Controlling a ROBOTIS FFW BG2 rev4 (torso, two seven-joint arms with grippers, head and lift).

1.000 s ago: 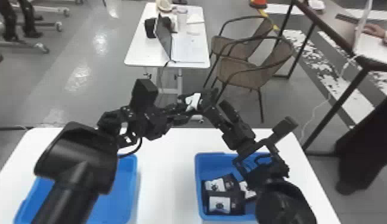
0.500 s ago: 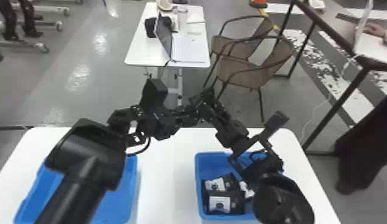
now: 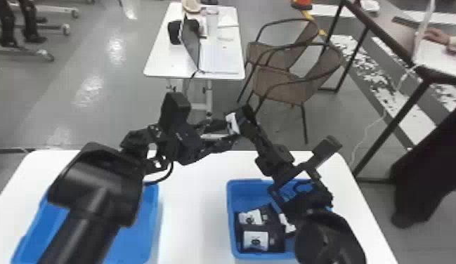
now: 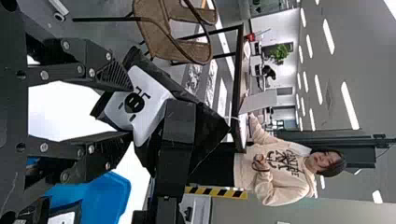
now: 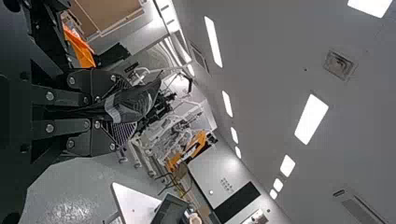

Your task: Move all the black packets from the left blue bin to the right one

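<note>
The right gripper (image 3: 247, 121) is closed on 1 black packet (image 4: 144, 100), pinching it between its 2 flat fingers above the far side of the white table (image 3: 191, 210). Opposite it, the left gripper (image 3: 231, 132) has its 2 fingers partly open, 1 on each side of the near part of the same packet. I cannot tell whether they touch it. The packet is a soft, glossy black pouch with creases and sharp corners. Its white label is bent across the front and carries a small round black face with 2 light eyes and thin dark marks around it. In the right wrist view, it looks dark and folded, with a pale grey strip across it. Below, the right blue bin (image 3: 241, 198) holds more black packets (image 3: 258, 240); 3 white labels show there, 2 of them with a small dark figure, the packets lying close together and overlapping. The left blue bin (image 3: 146, 217) sits on the same table, partly hidden behind the left arm (image 3: 97, 186). Beyond stand 2 brown chairs (image 3: 285, 82) and a smaller table (image 3: 160, 66) with a laptop (image 3: 191, 45).
</note>
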